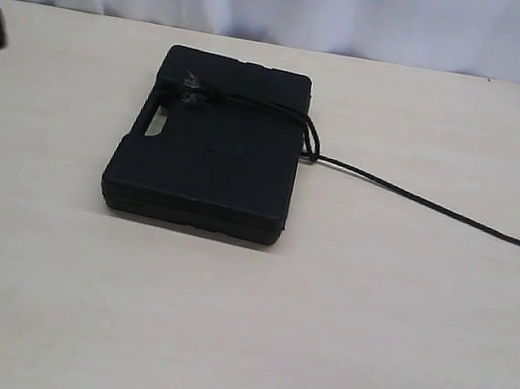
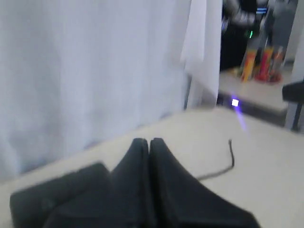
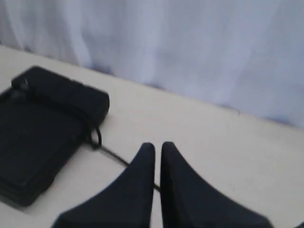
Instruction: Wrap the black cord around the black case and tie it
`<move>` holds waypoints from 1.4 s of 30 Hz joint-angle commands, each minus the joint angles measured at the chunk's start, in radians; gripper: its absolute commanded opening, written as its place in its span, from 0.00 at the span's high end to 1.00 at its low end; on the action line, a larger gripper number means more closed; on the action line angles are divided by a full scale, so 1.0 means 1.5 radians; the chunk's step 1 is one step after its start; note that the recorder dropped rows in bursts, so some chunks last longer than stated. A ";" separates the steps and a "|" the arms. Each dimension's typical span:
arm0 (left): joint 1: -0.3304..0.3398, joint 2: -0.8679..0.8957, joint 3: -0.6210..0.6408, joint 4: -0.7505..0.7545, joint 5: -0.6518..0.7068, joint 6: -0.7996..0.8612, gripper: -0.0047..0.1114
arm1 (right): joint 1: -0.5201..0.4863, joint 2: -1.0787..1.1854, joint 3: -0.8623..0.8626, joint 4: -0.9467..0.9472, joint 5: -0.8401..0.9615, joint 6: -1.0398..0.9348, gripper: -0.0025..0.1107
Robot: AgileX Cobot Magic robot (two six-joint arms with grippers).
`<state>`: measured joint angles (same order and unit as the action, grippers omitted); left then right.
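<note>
Wrapping status: black cord (image 1: 420, 201) crosses far part of black case (image 1: 214, 171); frayed knot (image 1: 193, 92) nr handle cutout (image 1: 159, 123), loops at case's rt edge. Tie prob. not finished.
Case spot: flat, mid table (image 1: 314, 345); closed, contents hidden.
Free tail: runs from case's rt edge outward to the rt, long axis approx. left-right.
Right gripper (image 3: 157, 146): fingers nearly together, thin slit, holding nothing; tail leads toward it, so nearer arm, I'd say.
Left gripper (image 2: 149, 141): fingers pressed together, empty, raised well above table.
</note>
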<state>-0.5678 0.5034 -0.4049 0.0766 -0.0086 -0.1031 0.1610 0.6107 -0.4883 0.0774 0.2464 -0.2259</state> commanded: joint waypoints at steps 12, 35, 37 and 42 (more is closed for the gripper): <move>-0.001 -0.217 0.141 0.013 -0.189 -0.001 0.96 | 0.018 -0.217 0.198 -0.004 -0.127 0.003 0.94; -0.001 -0.215 0.141 0.013 -0.182 -0.001 0.96 | -0.152 -0.407 0.326 0.010 0.027 0.008 0.94; -0.001 -0.215 0.141 0.013 -0.182 -0.001 0.96 | -0.152 -0.407 0.326 0.022 0.042 0.011 0.94; -0.001 -0.215 0.141 0.013 -0.184 -0.001 0.96 | -0.152 -0.407 0.326 0.032 0.045 0.011 0.94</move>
<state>-0.5681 0.1836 -0.1994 0.0984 -0.2792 -0.1031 -0.0636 0.0066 -0.0035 0.1185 0.3063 -0.2176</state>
